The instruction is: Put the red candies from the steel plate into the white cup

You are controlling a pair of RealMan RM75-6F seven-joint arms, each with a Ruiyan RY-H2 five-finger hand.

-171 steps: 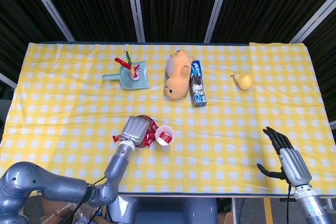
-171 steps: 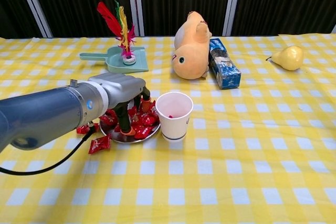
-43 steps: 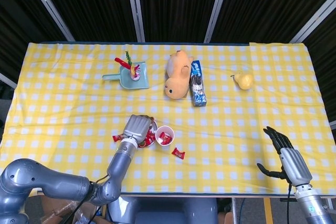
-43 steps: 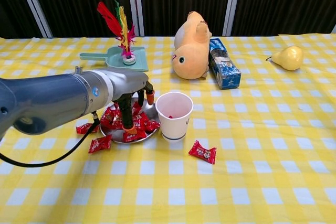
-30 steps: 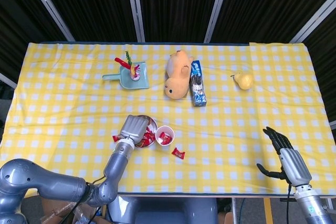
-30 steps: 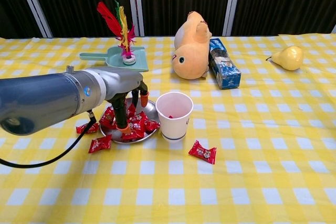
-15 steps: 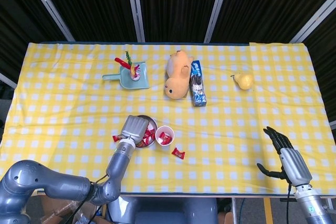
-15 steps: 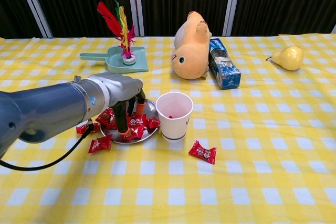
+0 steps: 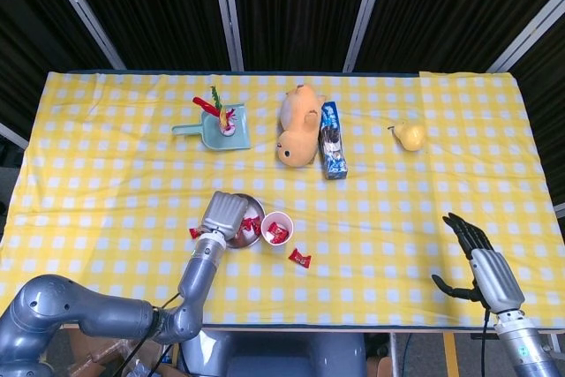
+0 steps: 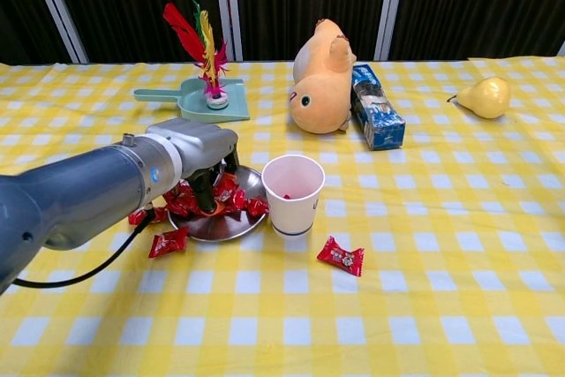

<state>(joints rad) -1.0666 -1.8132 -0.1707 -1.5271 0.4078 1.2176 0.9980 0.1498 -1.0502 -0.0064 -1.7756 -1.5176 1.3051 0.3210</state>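
Note:
The steel plate (image 10: 219, 226) (image 9: 250, 237) lies left of the white cup (image 10: 293, 193) (image 9: 277, 227). Red candies (image 10: 237, 198) are heaped on the plate's far half, and one shows inside the cup. My left hand (image 10: 199, 162) (image 9: 223, 214) hangs over the plate's back left, its fingertips (image 10: 210, 206) down among the candies; whether they grip one is hidden. One red candy (image 10: 341, 256) (image 9: 301, 259) lies on the cloth in front of the cup, to its right. My right hand (image 9: 478, 259) hovers empty with fingers spread at the table's front right edge.
Two more red candies (image 10: 167, 242) (image 10: 139, 216) lie on the cloth left of the plate. Behind are a teal dustpan with a feather shuttlecock (image 10: 205, 94), an orange plush toy (image 10: 321, 79), a blue packet (image 10: 378, 116) and a pear (image 10: 486, 96).
A candy has appeared on the cloth in front of the cup. My left hand has shifted toward the plate's back left, pushing candies there; the plate's near half is now bare.

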